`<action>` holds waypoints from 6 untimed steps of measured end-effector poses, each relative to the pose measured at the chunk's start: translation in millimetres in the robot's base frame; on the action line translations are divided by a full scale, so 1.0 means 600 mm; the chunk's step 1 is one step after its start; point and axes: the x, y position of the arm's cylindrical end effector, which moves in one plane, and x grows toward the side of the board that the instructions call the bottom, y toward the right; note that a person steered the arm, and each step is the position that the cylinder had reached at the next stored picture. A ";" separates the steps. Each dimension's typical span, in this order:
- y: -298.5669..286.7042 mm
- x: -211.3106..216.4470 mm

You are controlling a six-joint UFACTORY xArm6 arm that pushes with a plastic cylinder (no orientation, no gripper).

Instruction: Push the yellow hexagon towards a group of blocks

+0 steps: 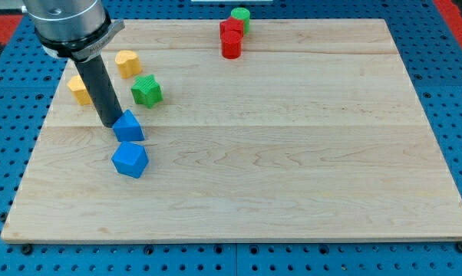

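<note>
Yellow hexagon (79, 90) sits near the view's left edge of the bench (292, 169), partly hidden behind the dark rod; its shape is only partly readable, so which of the two yellow blocks is the hexagon cannot be told for sure. Second yellow block (127, 62) lies up and to the view's right of it, apart from it. Green star-shaped block (146, 90) stands just right of the rod, near both yellows but touching neither. My tip (110, 123) rests on the wood, touching or just beside the left side of the blue triangular block (129, 127). Below that, a blue block (130, 159) with several faces, close under the first blue one; contact between them not clear. At the view's top, well apart from all this, a tight cluster: two red blocks (231, 37) stacked in line, and a green block (241, 15) touching them at the bench's far edge. No pincer on this arm; rod only, so open or closed cannot be told.
</note>
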 end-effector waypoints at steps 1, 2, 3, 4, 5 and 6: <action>0.019 -0.002; -0.011 -0.011; -0.035 -0.018; -0.035 -0.028; -0.047 -0.026; -0.130 -0.026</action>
